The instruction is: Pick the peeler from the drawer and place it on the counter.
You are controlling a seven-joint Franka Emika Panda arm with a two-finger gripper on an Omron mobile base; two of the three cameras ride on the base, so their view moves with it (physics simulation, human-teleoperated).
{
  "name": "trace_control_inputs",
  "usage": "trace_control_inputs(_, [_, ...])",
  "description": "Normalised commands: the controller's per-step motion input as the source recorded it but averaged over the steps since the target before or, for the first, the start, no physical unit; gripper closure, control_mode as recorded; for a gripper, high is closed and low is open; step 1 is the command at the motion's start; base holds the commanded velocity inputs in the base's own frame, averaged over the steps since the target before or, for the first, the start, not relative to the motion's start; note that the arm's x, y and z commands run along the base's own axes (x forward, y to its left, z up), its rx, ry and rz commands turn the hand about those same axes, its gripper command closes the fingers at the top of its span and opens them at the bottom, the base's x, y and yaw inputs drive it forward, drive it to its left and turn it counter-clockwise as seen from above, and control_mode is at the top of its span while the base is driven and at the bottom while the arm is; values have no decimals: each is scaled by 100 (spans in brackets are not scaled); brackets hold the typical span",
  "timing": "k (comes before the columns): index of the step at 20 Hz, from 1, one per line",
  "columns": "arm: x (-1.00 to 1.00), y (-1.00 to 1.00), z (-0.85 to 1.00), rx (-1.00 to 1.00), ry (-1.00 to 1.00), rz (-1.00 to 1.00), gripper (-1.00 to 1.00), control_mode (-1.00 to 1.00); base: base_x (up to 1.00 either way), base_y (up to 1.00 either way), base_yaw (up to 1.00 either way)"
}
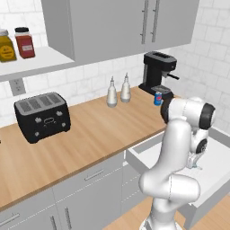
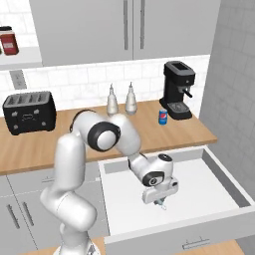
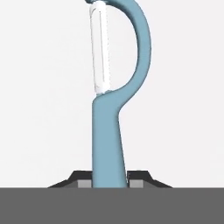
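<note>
Claw (image 3: 109, 183) clamps the peeler (image 3: 109, 144) handle; its blade end points straight away.

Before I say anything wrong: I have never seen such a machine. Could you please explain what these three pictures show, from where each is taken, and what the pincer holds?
This is a rendered kitchen with a white robot arm on a driving base. Two pictures come from cameras on the base, behind the arm to its left and to its right. The third comes from a camera on the hand, looking along the pincer.

The arm reaches down into the open drawer. The pincer is shut on the handle of the light blue peeler, which lies on the white drawer floor.

On the wooden counter stand a black toaster, two shaker bottles, a black coffee machine and a small blue can. Two jars sit on the wall shelf.
</note>
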Motion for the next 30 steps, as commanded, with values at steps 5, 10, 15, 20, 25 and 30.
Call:
trace_control_inputs(5, [10, 29, 100, 5, -2, -4, 100, -100, 0, 0, 0])
trace_control_inputs(10, [32, 68, 100, 0, 0, -1, 100, -100, 0, 0, 0])
trace_control_inputs(15, [22, 67, 100, 0, 0, 0, 100, -100, 0, 0, 0])
trace_control_inputs(20, [50, 93, 67, 0, -4, 0, 100, -100, 0, 0, 0])
trace_control_inputs(25, [63, 90, 16, 0, -11, 0, 100, -100, 0, 0, 0])
trace_control_inputs(30, [89, 68, 9, 0, -8, 0, 100, -100, 0, 0, 0])
